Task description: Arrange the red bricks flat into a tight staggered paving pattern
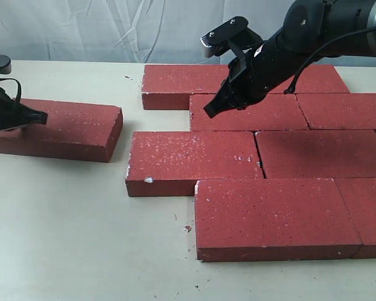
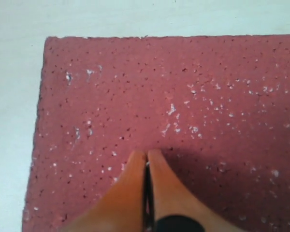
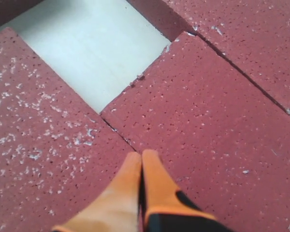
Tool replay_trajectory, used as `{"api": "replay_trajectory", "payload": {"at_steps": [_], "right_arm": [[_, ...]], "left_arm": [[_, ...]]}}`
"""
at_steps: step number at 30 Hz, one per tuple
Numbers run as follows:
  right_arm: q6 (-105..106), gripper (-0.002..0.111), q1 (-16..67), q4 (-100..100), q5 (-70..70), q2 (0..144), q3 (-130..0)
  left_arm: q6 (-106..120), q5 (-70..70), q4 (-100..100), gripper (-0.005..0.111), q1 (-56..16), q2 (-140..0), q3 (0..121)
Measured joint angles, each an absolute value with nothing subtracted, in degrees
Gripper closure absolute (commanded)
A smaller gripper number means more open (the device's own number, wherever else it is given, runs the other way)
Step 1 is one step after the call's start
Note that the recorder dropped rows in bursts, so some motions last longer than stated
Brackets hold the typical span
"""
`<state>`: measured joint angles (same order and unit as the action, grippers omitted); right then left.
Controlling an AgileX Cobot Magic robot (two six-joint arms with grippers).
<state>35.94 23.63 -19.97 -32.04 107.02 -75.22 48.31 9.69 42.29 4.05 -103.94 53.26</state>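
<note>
Several red bricks lie flat in staggered rows on the right of the table, among them one at the front and one in the row behind it. A single red brick lies apart at the left. My left gripper is shut, its tips low over that lone brick's top face. My right gripper is shut and empty, its tips well above the second row's left brick, close to a joint between two bricks.
A bare strip of table separates the lone brick from the paved group. The pale tabletop stretches across the front left. A white cloth backdrop hangs behind the table.
</note>
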Motion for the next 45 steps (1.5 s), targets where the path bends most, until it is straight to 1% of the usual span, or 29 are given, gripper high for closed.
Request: {"api": "replay_trajectory", "payload": {"at_steps": [5, 10, 15, 22, 32, 45], "right_arm": [[36.3, 0.109, 23.7, -22.9, -32.0, 107.0, -75.2], [39.1, 0.109, 26.3, -24.6, -31.5, 107.0, -75.2], [43.3, 0.109, 31.1, -26.5, -29.3, 107.3, -75.2], [45.9, 0.109, 35.0, -26.9, -25.2, 109.8, -75.2], [46.2, 0.109, 36.0, -26.9, -24.2, 110.1, -75.2], [46.4, 0.109, 36.0, -26.6, -24.0, 110.1, -75.2]], "left_arm": [[48.4, 10.4, 40.0, 0.107, 5.2, -99.2, 53.3], [48.4, 7.6, 38.4, 0.107, 10.1, -96.7, 52.6], [47.3, 0.9, 41.8, 0.107, 15.4, -99.3, 51.6], [47.2, -1.1, 42.9, 0.107, 15.7, -106.5, 52.3], [47.2, 7.8, 43.8, 0.107, 15.7, -108.7, 55.5], [49.5, 18.0, 43.7, 0.107, 15.7, -108.7, 56.0]]}}
